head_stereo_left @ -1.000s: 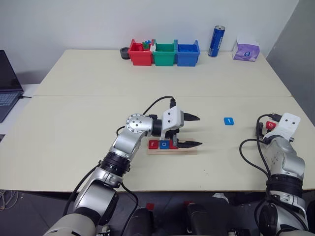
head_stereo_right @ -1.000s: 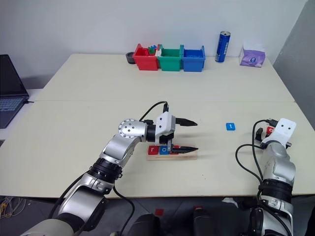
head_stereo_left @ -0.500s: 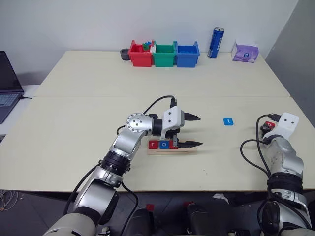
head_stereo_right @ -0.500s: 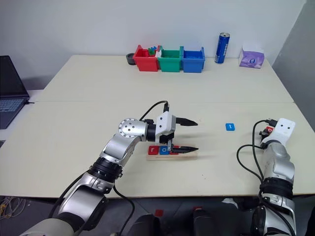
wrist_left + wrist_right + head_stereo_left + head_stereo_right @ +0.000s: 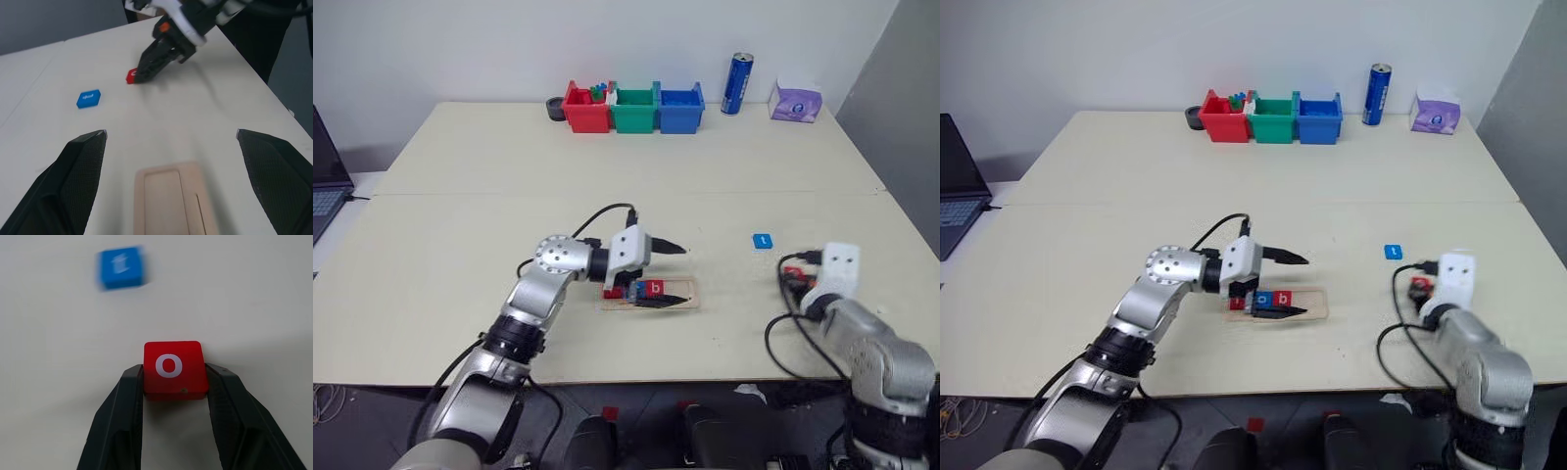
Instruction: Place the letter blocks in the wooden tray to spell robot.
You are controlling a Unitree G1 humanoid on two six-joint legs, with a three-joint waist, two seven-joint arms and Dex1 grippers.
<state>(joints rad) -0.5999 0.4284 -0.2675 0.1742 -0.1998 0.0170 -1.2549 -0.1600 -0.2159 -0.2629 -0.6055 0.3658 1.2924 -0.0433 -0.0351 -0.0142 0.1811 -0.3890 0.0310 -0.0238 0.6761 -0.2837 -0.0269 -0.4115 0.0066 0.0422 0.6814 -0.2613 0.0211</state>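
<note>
Right wrist view has the red "o" block (image 5: pixel 173 368) clamped between the right gripper (image 5: pixel 173 382) fingers, near the right table (image 5: pixel 460 245) edge. A blue "t" block (image 5: pixel 763 241) lies just beyond. Left of them, the wooden tray (image 5: pixel 683 296) holds blocks, with the left gripper (image 5: pixel 674 274) spread apart over it.

3 bins (image 5: pixel 633 108) (red, green, blue), can (image 5: pixel 736 84)

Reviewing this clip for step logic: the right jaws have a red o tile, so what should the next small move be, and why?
Probably carry the red o tile toward the wooden tray. The right gripper already clamps it, and the tray's bare end beside the b tile looks free.
</note>
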